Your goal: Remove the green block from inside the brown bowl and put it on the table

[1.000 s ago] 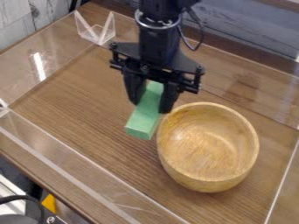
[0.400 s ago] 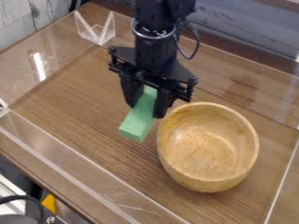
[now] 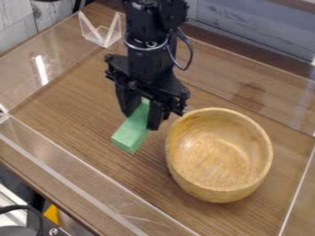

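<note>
One green block (image 3: 132,132), long flat bar. One brown bowl (image 3: 219,153), round, light wood, thick rim. One robot arm, one end effector (image 3: 145,118). One wood-grain surface (image 3: 74,111), clear acrylic walls along edges; wall count hard to tell. One small clear angled piece (image 3: 99,30) at far left corner.

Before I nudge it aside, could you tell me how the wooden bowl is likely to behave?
The wooden bowl looks thick-rimmed and solid, so probably stiff and fairly heavy. Its base appears rounded, so a rim push might rock it. It would likely slide on the smooth table rather than roll.
</note>
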Tool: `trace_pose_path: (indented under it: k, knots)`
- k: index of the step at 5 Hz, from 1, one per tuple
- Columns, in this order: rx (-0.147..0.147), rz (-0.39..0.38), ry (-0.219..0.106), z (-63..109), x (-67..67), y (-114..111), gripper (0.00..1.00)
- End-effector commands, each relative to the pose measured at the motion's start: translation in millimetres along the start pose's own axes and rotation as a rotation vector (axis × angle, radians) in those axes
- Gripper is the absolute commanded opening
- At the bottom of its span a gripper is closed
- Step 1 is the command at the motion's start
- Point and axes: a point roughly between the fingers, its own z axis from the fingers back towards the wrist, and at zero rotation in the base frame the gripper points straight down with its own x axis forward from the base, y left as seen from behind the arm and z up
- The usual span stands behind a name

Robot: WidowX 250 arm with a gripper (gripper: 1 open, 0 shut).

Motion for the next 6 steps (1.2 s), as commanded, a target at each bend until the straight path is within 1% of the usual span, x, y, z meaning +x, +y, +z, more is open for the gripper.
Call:
trace_pose_path:
  k: [1, 2, 3, 4, 6]
  knots:
    - [0.011, 0.113, -0.039, -4.8, 2.7, 15, 0.0]
    - [0.018, 0.206, -0.036, -19.5, 2.3, 28, 0.0]
    - [0.022, 0.253, -0.042, -23.4, 11.4, 25, 0.0]
    - [0.027, 0.301, -0.045, -26.0, 17.5, 20, 0.0]
    - [0.025, 0.284, -0.054, -14.4, 6.4, 24, 0.0]
